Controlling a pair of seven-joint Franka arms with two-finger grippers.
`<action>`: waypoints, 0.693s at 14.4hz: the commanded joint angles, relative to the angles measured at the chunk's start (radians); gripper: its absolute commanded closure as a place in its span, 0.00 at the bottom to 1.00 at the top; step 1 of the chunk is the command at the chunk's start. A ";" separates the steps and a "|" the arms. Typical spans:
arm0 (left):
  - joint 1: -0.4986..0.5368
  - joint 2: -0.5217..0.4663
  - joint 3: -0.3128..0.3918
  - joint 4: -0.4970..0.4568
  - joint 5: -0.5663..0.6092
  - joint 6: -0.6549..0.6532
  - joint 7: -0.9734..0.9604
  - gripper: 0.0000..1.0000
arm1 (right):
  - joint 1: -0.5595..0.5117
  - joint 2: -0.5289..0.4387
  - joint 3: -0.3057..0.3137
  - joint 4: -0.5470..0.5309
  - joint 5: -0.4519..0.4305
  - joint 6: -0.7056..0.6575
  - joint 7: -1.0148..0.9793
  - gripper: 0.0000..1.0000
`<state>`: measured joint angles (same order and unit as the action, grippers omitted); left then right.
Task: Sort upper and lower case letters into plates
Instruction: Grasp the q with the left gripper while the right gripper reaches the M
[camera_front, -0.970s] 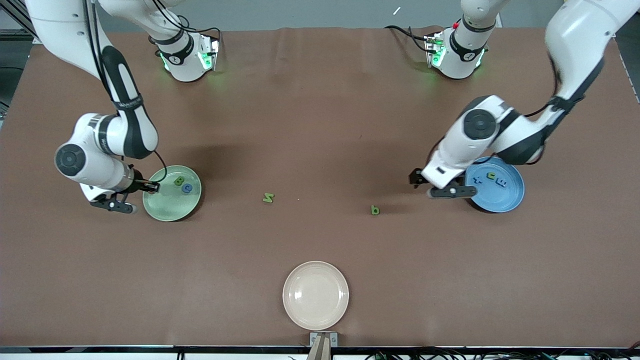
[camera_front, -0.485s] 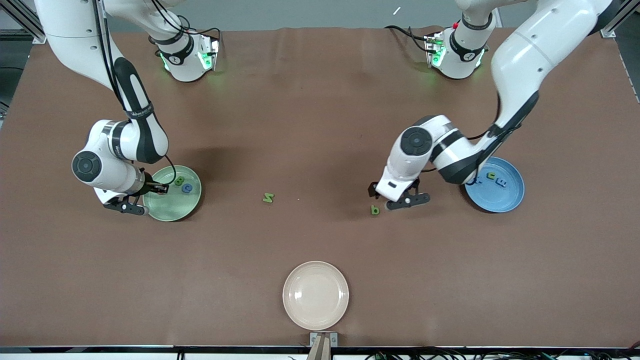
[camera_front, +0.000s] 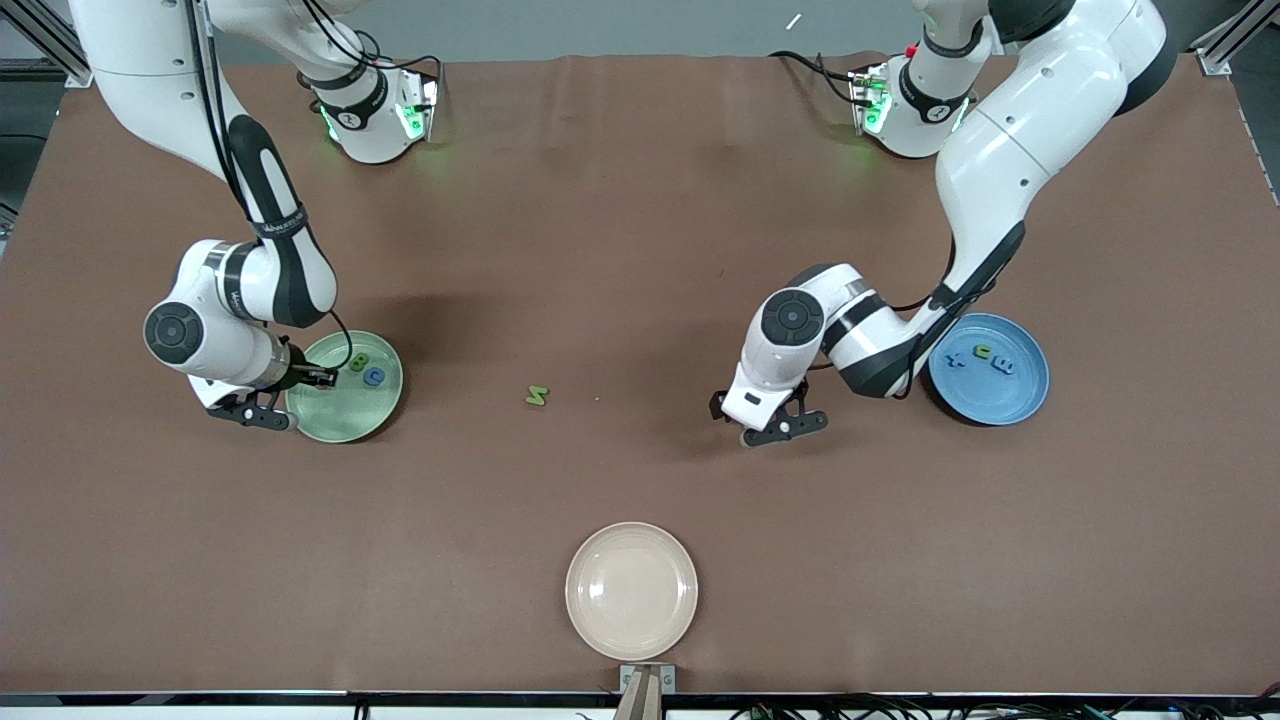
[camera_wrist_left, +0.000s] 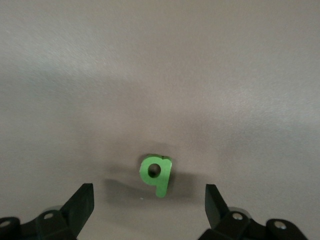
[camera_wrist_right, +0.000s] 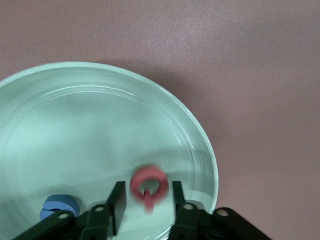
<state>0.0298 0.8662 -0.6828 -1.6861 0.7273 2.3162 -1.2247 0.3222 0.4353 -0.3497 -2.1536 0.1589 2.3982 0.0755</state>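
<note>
Fingers (camera_wrist_left: 82, 202) of the left gripper (camera_front: 768, 428) hang spread over the small green letter (camera_wrist_left: 156, 174) lying flat on the surface; light and rigid, it should pinch across its stem. Right gripper (camera_wrist_right: 146, 210) fingers stand slightly apart around a pink letter (camera_wrist_right: 147, 186) over the pale green plate (camera_front: 345, 420).

On the bench (camera_front: 640, 250), the plate (camera_front: 335, 420) at the right arm's end holds two letters (camera_front: 366, 369), with another letter (camera_wrist_right: 145, 181) at the right hand (camera_wrist_right: 147, 192) over it, the plate at the left arm's end (camera_front: 1005, 400) holds three letters (camera_front: 985, 353), a lone letter (camera_front: 537, 396) and a letter under the left hand (camera_wrist_left: 156, 174) (left hand (camera_wrist_left: 148, 189)) lie between them, and a spare plate (camera_front: 631, 590) sits nearest the camera.
</note>
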 joint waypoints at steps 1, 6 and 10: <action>-0.028 0.048 0.015 0.063 -0.014 -0.014 0.002 0.11 | 0.004 -0.004 0.001 0.011 0.021 -0.008 0.007 0.00; -0.034 0.050 0.020 0.065 -0.008 -0.014 0.008 0.53 | 0.063 -0.033 0.001 0.132 0.025 -0.195 0.126 0.00; -0.033 0.048 0.022 0.068 -0.002 -0.014 0.013 0.66 | 0.191 -0.032 0.003 0.205 0.043 -0.240 0.376 0.00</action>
<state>0.0092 0.9026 -0.6755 -1.6352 0.7272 2.3158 -1.2214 0.4503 0.4097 -0.3433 -1.9606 0.1789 2.1668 0.3339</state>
